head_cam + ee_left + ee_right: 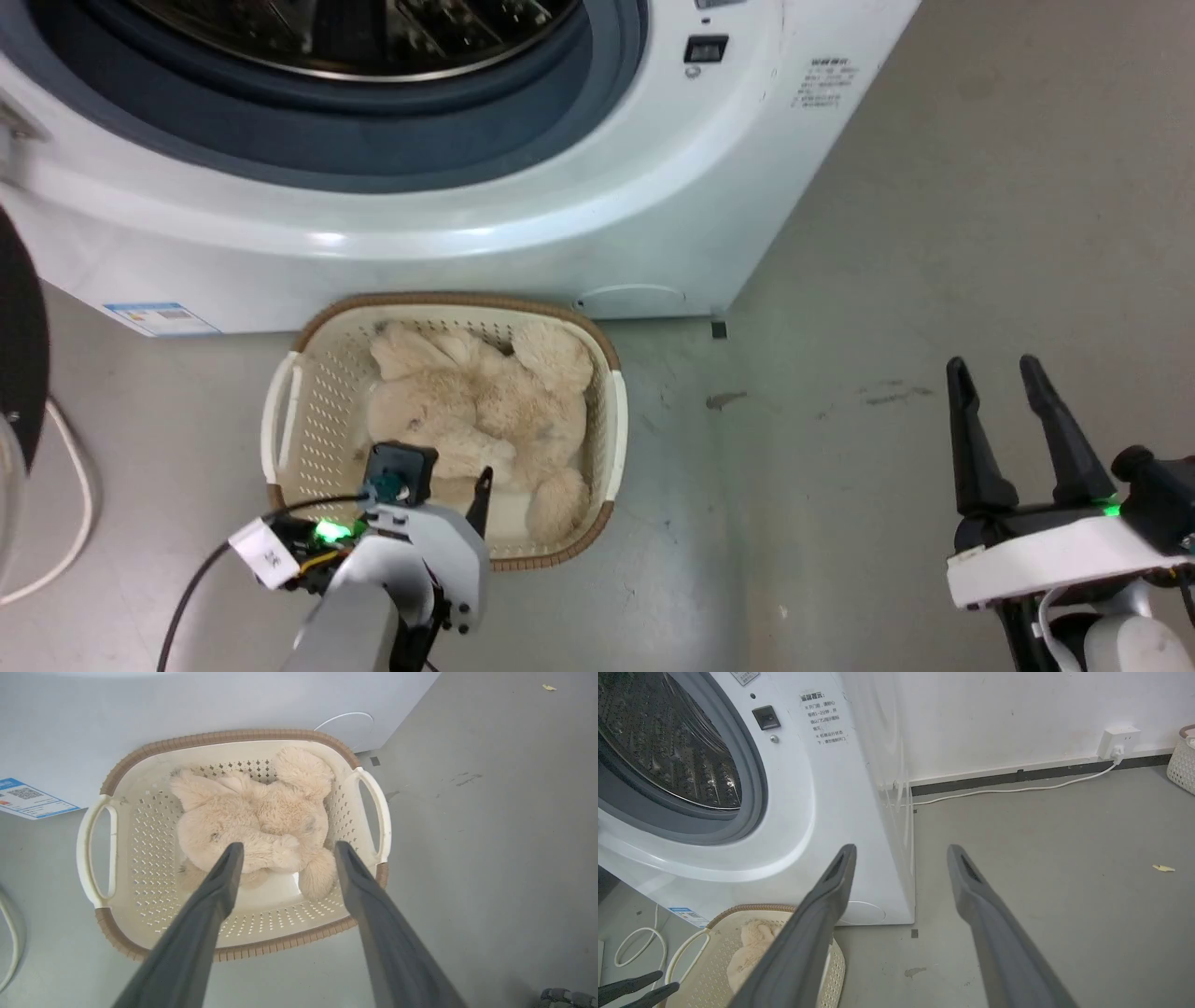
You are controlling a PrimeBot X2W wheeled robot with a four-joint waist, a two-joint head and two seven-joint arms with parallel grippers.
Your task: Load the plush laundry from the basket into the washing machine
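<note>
The plush laundry (481,411) lies in the basket (448,301) mid-frame, under the left claw (285,847), which gapes wide. It should drop straight, clear of the rim, and pinch the toy's thick middle; the right claw (994,364) stands open, lower right.

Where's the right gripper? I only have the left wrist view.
Observer: The right gripper is over the floor, well right of the basket, fingers apart, holding nothing.
Operator: Washer open?
Observer: Yes. The washing machine porthole is uncovered. The steel drum shows, with no laundry in the visible part.
Operator: Anything lying around on the right side?
Observer: A white cable runs along the foot of the wall to a socket, past the washer's right side.
</note>
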